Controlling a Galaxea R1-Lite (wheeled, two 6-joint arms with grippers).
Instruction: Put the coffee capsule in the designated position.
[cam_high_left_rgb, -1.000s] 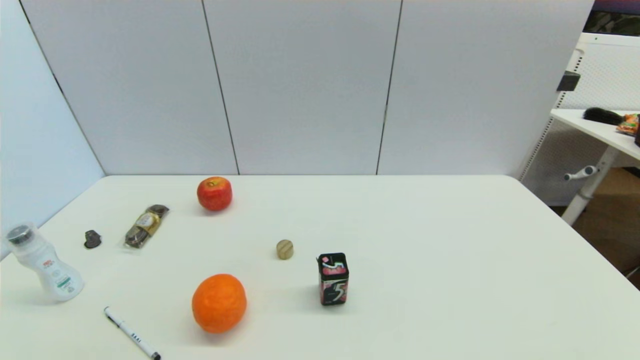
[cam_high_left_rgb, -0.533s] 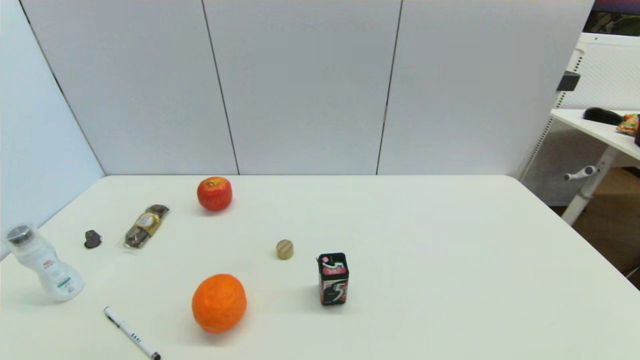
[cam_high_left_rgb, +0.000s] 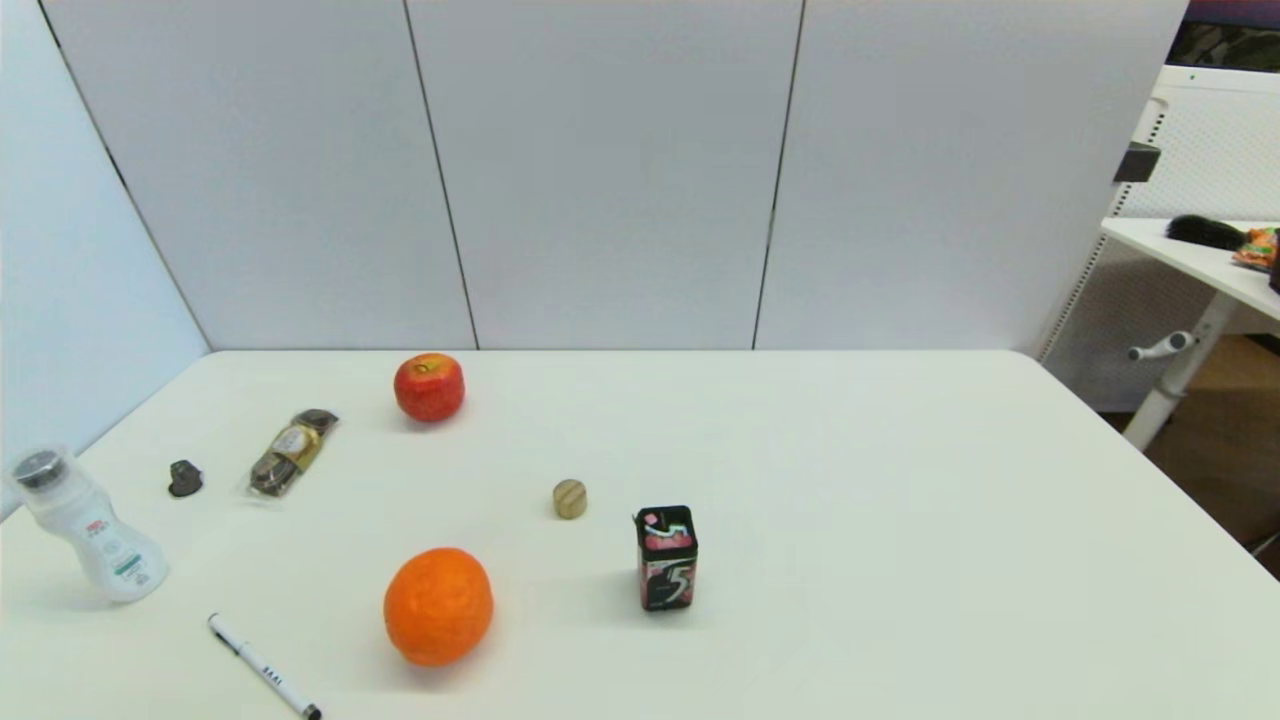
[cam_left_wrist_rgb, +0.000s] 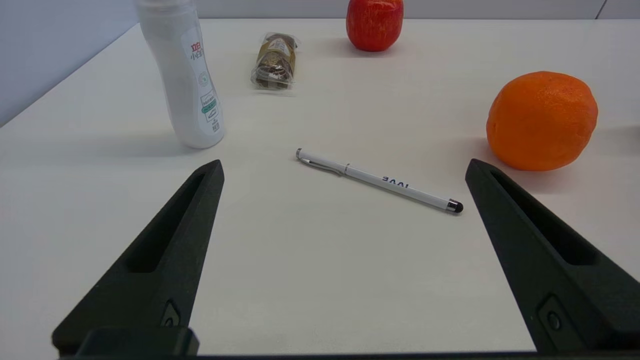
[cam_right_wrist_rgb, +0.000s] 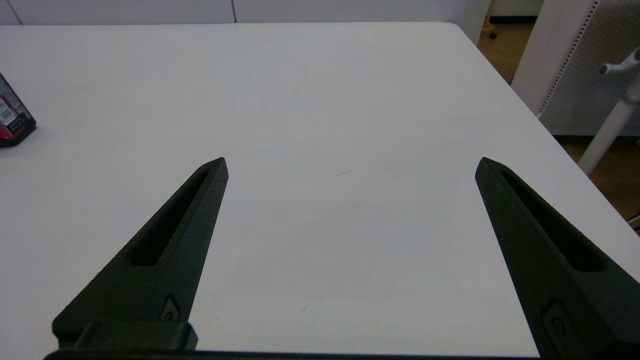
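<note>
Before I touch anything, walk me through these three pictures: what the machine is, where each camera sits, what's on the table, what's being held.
It is a two-armed robot at a white table. One camera looks down from its head; neither arm shows there. The other two sit on the wrists, behind black fingers.

The left gripper is open and empty, short of a white pen, between a white bottle and an orange. The right gripper is open and empty over bare table, near a black gum box.

Also present: an apple, a chocolate pack, a wooden cylinder, and the coffee capsule, untouched at the far left.
</note>
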